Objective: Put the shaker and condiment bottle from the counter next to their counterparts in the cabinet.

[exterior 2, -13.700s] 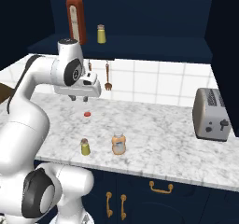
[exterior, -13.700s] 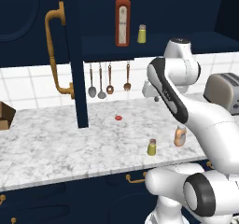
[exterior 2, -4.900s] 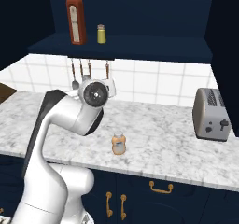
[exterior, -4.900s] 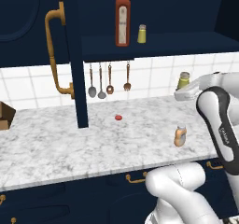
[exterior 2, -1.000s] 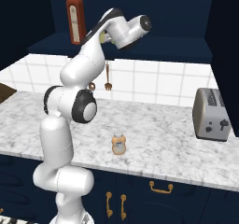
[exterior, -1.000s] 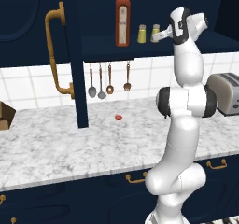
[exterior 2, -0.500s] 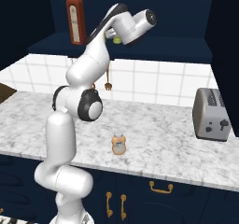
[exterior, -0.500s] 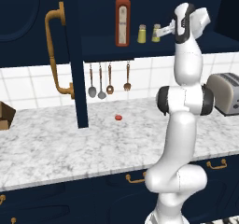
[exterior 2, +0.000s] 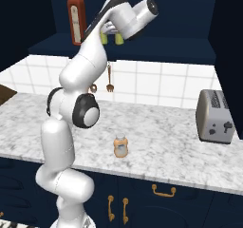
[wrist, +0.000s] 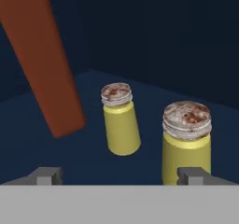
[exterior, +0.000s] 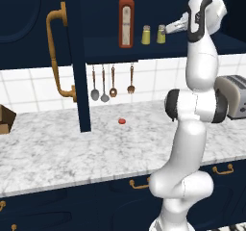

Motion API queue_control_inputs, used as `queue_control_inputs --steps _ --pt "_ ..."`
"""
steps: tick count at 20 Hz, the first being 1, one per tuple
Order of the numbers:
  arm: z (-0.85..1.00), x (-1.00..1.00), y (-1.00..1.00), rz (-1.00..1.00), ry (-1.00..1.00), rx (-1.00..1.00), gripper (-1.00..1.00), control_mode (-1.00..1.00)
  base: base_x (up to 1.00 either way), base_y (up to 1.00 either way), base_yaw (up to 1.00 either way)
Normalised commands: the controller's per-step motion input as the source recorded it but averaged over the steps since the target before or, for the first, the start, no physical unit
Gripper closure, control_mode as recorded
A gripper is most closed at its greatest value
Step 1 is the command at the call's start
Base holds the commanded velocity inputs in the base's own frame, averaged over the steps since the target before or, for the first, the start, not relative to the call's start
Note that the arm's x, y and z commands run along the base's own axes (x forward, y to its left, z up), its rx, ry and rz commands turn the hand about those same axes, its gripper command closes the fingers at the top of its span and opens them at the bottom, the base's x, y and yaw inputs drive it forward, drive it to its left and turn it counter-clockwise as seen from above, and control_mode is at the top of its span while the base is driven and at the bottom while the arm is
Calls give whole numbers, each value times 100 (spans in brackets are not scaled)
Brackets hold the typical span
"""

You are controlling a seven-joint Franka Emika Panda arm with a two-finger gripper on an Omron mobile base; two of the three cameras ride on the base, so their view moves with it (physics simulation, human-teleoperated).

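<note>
On the cabinet (exterior: 202,49) shelf stand the tall red bottle (exterior: 126,20), a yellow shaker (exterior: 146,34) and, right of it, the shaker (exterior: 161,34) from the counter. My gripper (exterior: 168,29) hovers just right of that shaker, open and holding nothing. In the hand view the shaker (wrist: 186,141) stands upright close in front of the right fingertip (wrist: 196,175), its twin (wrist: 120,122) stands farther back, and the red bottle (wrist: 42,64) is at the left. My gripper (wrist: 120,176) holds nothing between its fingers. The peach condiment bottle (exterior 2: 121,146) stands on the counter (exterior 2: 161,141) near its front edge.
The cabinet door (exterior: 72,57) with its brass handle (exterior: 56,52) stands open at the left. Utensils (exterior: 113,83) hang under the shelf. A toaster (exterior 2: 216,117) sits at the counter's right, a small red item (exterior: 122,121) lies mid-counter, and a box (exterior: 6,120) sits at the far left.
The jaws have opened and let go of the shaker, which now stands on the shelf beside its twin. The hand has drawn back a little to the right.
</note>
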Motion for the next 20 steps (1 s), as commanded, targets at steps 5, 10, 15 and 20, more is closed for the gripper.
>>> queue_control_inputs --steps 5,10,15,20 --pt "-3 -100 38 -18 -9 0 -100 -100 0 0 0" --pt "-3 -100 58 -13 -17 -1 -100 -100 0 0 0" --pt "-9 -100 14 -24 -22 -6 -100 -100 0 0 0" --pt "0 -100 0 -33 -13 0 -100 -100 0 0 0"
